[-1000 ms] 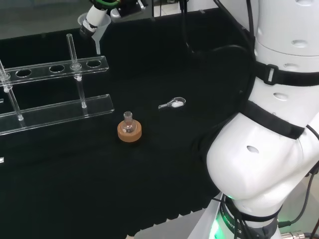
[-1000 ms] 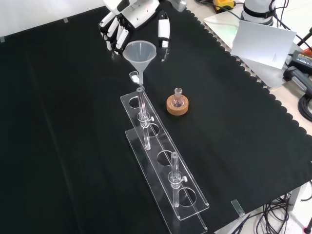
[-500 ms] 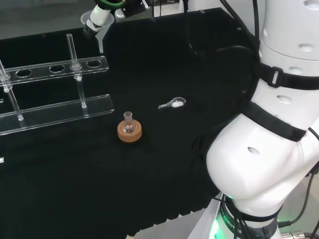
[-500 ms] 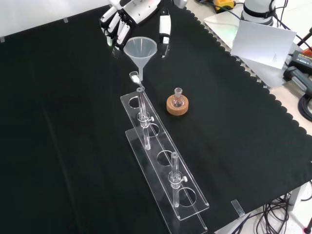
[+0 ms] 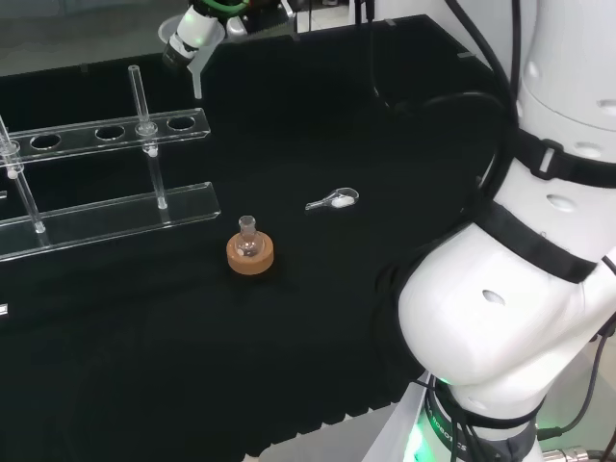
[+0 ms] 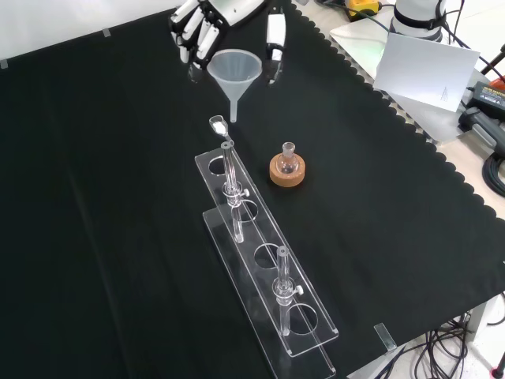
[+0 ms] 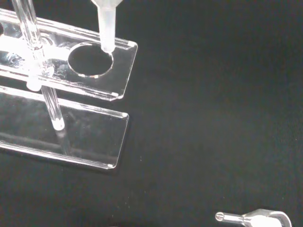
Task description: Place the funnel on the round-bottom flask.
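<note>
A clear plastic funnel (image 6: 234,69) hangs in the air, cone up and stem down, with the black and white hand (image 6: 211,17) shut on it, fingers on one side of the rim and the thumb (image 6: 274,33) on the other. In the head view the funnel (image 5: 193,46) is at the far top, above the right end of the rack. Its stem (image 7: 107,24) shows close in the wrist view, over the rack's end hole. The small round-bottom flask (image 6: 288,156) stands upright on a cork ring (image 6: 286,175) mid-cloth, apart from the hand; the flask (image 5: 248,242) sits nearer the camera in the head view.
A clear two-tier test-tube rack (image 6: 260,264) with a few tubes lies left of the flask in the front view, and the rack (image 5: 106,135) runs along the left of the head view. A small clear glass scoop (image 5: 334,200) lies on the cloth right of the flask there. The arm's white links (image 5: 520,289) stand at right.
The hand has carried the funnel up and a little to the right in both views, lifting its stem higher above the rack's end. Flask, rack and scoop have not moved.
</note>
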Controlling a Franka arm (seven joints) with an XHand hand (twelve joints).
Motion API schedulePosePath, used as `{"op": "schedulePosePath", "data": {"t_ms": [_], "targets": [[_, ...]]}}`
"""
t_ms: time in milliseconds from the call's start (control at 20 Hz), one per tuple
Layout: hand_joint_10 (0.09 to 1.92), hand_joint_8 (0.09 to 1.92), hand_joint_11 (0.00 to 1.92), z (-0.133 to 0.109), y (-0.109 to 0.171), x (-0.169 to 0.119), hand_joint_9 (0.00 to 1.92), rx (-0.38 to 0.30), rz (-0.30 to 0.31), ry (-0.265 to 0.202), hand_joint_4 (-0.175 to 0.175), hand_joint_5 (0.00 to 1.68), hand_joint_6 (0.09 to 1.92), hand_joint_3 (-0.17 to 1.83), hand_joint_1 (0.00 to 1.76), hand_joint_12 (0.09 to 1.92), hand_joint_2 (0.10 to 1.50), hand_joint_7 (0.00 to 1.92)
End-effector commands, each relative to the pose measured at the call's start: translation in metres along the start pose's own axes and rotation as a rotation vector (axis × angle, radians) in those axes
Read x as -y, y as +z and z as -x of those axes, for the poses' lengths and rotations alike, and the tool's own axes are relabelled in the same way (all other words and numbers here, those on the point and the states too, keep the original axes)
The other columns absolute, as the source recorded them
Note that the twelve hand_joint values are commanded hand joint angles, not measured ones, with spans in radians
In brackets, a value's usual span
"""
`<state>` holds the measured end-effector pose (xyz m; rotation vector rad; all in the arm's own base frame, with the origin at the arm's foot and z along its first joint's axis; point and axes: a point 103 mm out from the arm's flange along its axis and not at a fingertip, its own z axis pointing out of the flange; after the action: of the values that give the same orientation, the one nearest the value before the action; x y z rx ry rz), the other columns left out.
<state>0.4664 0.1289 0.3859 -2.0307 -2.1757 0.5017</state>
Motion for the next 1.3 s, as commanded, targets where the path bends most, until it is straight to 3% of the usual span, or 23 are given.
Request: {"op": "schedulePosePath", "data": {"t_ms": [50,250,650,1300], "targets": [[0.54,0.46,0.00,0.009,0.006,0.015,0.41,0.003,0.005,0.037,0.035,0.71,0.10,0.05,0.65,1.28,0.80,0.99],[0.54,0.46,0.00,0.018,0.013,0.019,0.41,-0.015,-0.011,0.068,0.035,0.71,0.10,0.05,0.65,1.28,0.80,0.99],[0.54,0.45,0.00,0.009,0.024,0.027,0.41,-0.064,-0.036,0.212,0.033,0.71,0.11,0.05,0.65,1.28,0.80,0.99],[0.54,0.45,0.00,0.026,0.065,0.056,0.41,-0.090,-0.087,0.288,0.032,0.71,0.11,0.05,0.65,1.28,0.81,0.99]]}}
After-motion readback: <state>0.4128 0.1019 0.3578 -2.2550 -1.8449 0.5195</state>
